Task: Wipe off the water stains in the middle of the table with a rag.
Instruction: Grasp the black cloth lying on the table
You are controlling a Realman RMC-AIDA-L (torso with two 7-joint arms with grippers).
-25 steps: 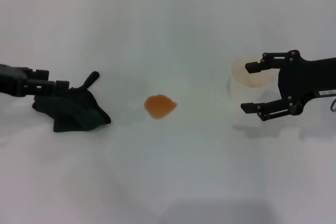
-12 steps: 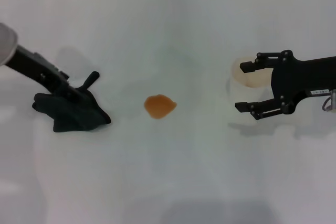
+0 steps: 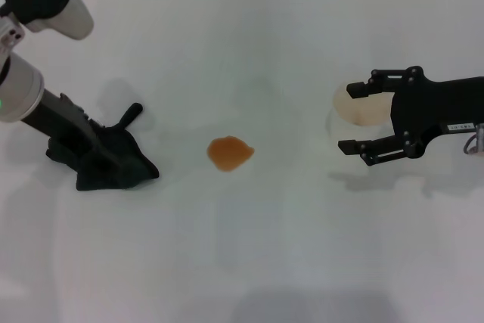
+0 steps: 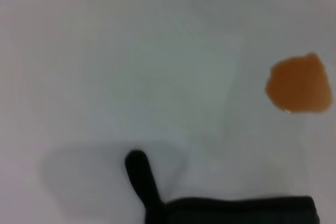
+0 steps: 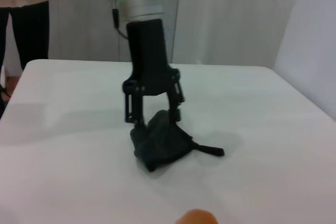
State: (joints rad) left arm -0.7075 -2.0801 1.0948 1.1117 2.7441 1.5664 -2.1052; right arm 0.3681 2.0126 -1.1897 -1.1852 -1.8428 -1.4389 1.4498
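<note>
The water stain [image 3: 231, 153] is a small orange-brown blotch in the middle of the white table [image 3: 249, 43]. It also shows in the left wrist view [image 4: 299, 83] and at the edge of the right wrist view [image 5: 197, 217]. The black rag [image 3: 113, 166] lies to its left, its tail [image 3: 132, 113] pointing away. My left gripper [image 3: 94, 153] stands steeply over the rag. In the right wrist view the left gripper [image 5: 156, 116] has its fingers spread astride the top of the rag [image 5: 160, 141]. My right gripper [image 3: 348, 119] is open, its fingers above a white cup [image 3: 367, 107].
The left arm's white and black links [image 3: 38, 5] reach in from the far left corner. The rag's tail and edge show in the left wrist view [image 4: 140, 177]. A person [image 5: 26, 3] stands beyond the table's far end in the right wrist view.
My left arm has swung from lying low and level to standing steeply over the rag. The rag has not moved. My right gripper has shifted slightly toward the cup.
</note>
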